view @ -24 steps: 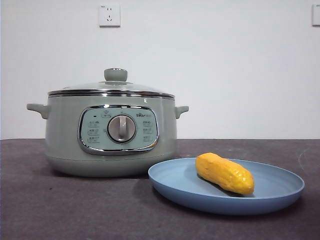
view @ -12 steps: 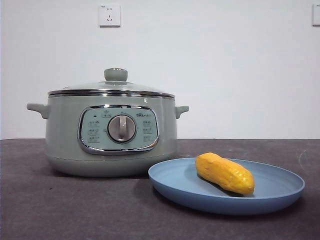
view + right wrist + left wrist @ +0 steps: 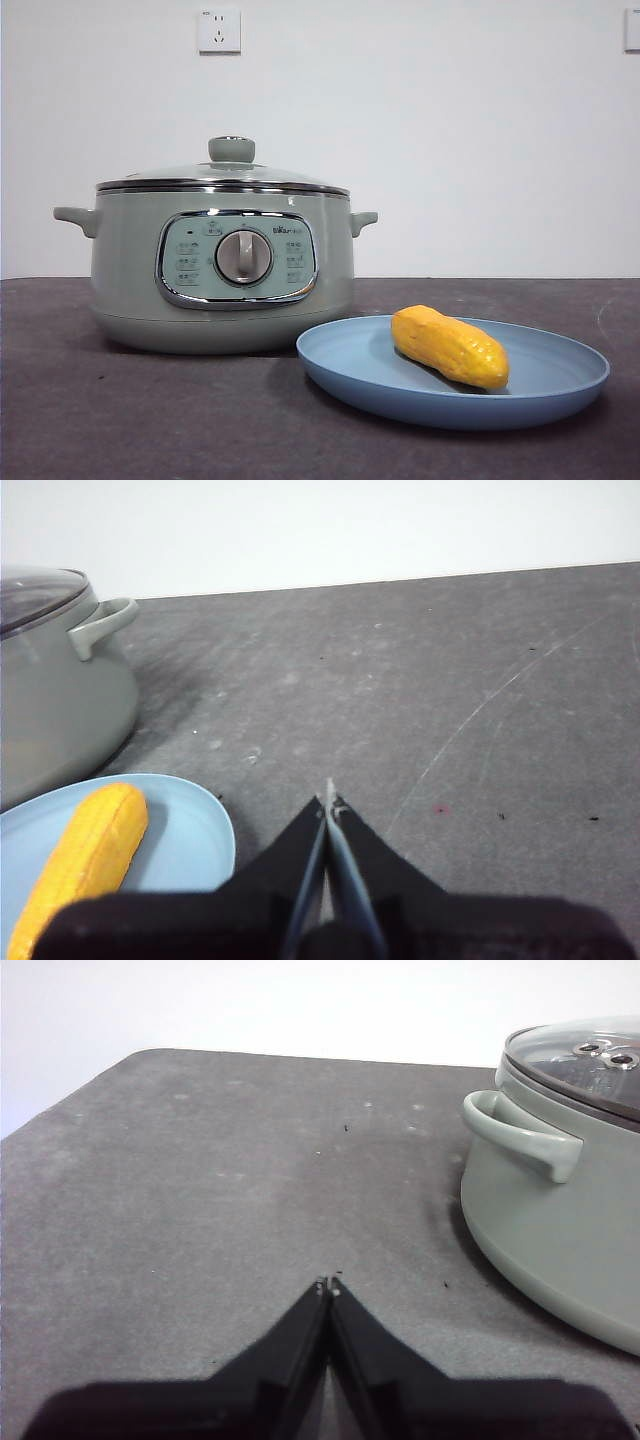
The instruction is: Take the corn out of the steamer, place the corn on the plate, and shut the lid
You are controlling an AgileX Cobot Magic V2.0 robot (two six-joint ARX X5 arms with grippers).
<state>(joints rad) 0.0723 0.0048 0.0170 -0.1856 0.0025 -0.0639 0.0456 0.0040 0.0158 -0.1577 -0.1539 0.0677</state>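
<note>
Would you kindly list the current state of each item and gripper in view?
lid: closed, seated on the steamer.
steamer: upright on the table, covered.
corn: lying on the plate, free of any gripper.
plate: flat on the table beside the steamer, holding the corn.
left gripper: jaws shut, empty, over bare table near the steamer's handle.
right gripper: jaws shut, empty, over the table beside the plate.

table [image 3: 150,420]: dark grey, matte, lightly scuffed | wall [image 3: 480,140]: plain white, behind table | socket [image 3: 218,30]: white, on wall | second white plate [image 3: 632,30]: at wall's edge, cut off
</note>
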